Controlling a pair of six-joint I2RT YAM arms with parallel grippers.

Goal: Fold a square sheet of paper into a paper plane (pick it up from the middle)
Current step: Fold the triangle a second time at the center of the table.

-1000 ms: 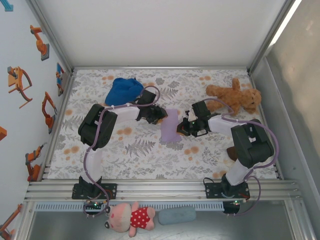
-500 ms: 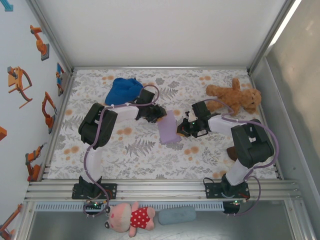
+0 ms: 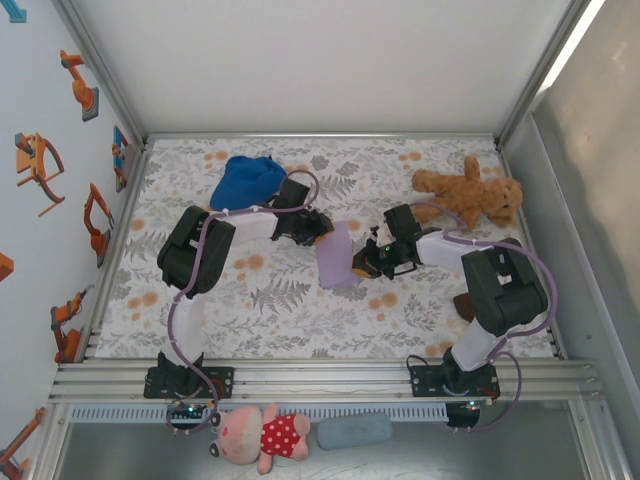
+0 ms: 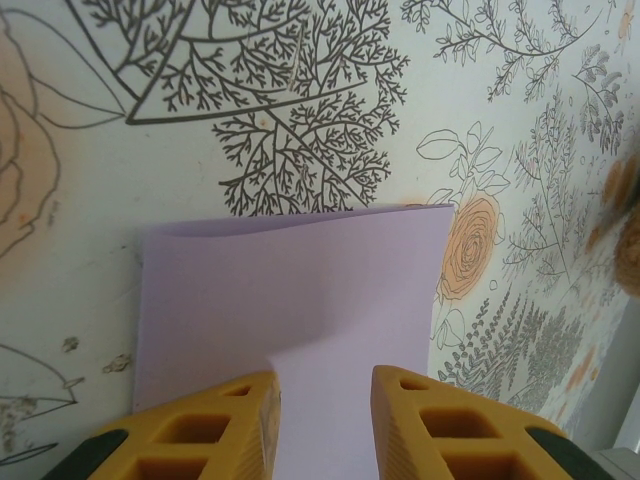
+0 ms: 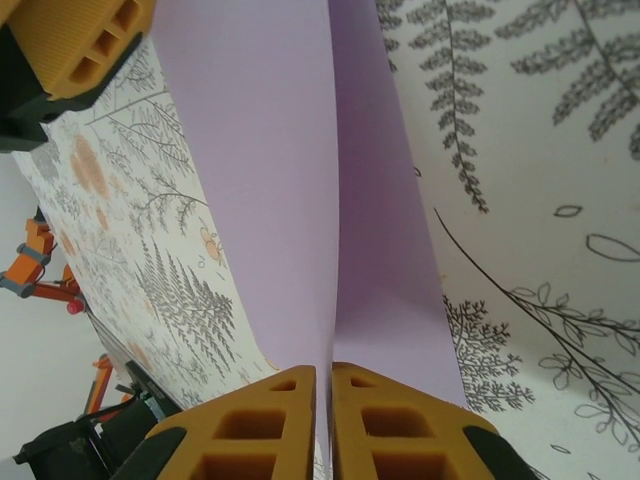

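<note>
1. The paper (image 3: 337,256) lies in the middle of the surface (image 3: 270,310), between the two grippers and well apart from the blue cap (image 3: 248,180) at the far left.
2. It is not flat. In the right wrist view two lavender halves meet along one straight crease, like a low tent. I judge that the centre fold is in work or just made.
3. No pointed nose and no wings are visible. So the task seems to be at an early step: the corner folds, the wing folds and the dart shape are left to do.
4. The left gripper (image 3: 322,230) is at the far left edge of the paper. Its fingers (image 4: 230,425) stand clearly apart, partly open, and a strip of paper runs into the gap. The tips seem to rest on the paper; I cannot tell if they pinch it.
5. The right gripper (image 3: 362,264) is at the right side of the paper. Its fingers are almost together, with a thin slit between them. The crease runs straight into this slit, so this gripper grips the paper at the fold.
</note>
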